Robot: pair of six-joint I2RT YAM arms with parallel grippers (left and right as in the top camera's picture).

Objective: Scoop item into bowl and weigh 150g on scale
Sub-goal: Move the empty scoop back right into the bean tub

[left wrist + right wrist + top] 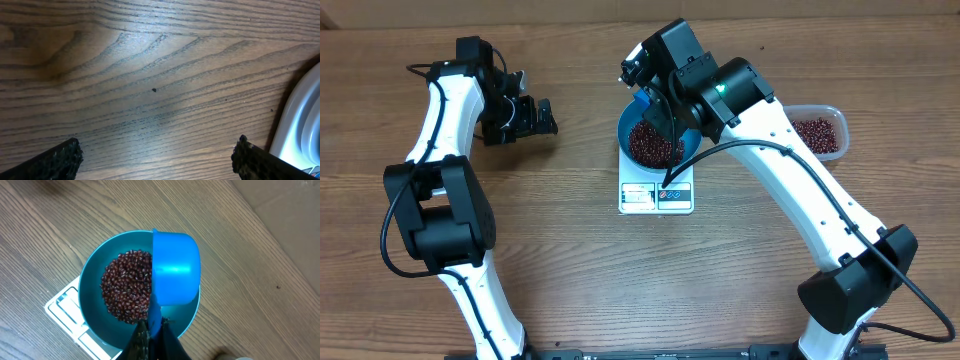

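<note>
The round blue bowl (pixel 692 148) stands on the white scale (pixel 656 196) with a heap of dark red-brown beans (pixel 653 143) inside. My right gripper (pixel 662 118) hangs over the bowl, shut on the handle of a small blue scoop (pixel 175 270). In the right wrist view the scoop lies tipped on its side above the bowl (pixel 92 312), beside the beans (pixel 127 287), and a corner of the scale (pixel 62 305) shows below. My left gripper (pixel 533 98) hovers over bare table left of the scale, open and holding nothing (pixel 157 152).
A clear plastic tub (pixel 817 133) holding more beans sits at the right, behind the right arm. A white rounded edge (pixel 300 125) shows at the right border of the left wrist view. A tiny dark speck (pixel 154 90) lies on the wood.
</note>
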